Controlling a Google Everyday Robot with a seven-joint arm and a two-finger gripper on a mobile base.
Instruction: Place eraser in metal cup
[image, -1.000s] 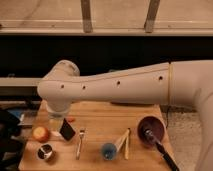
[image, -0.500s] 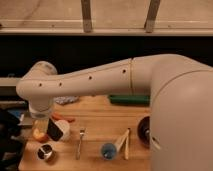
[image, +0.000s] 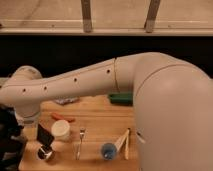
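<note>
The eraser (image: 45, 135) is a black block, held tilted at the lower left, just above the metal cup (image: 46, 154). The cup is small and shiny and stands near the table's front left corner. My gripper (image: 40, 134) hangs below the white wrist at the far left and is shut on the eraser, right over the cup. The fingers are mostly hidden by the wrist and the block. The big white arm crosses the whole view from the right.
A white tub (image: 61, 130) stands just right of the eraser. A fork (image: 80, 143), a blue round thing (image: 108, 150) and wooden sticks (image: 124, 142) lie along the front. A red object (image: 63, 118), a grey item (image: 65, 101) and a green item (image: 121, 98) lie farther back. Dark equipment (image: 9, 137) stands off the wooden table's (image: 100, 122) left edge.
The arm has swung left and a little down, carrying the eraser from beside the fork to just above the metal cup. The white tub is now uncovered.
</note>
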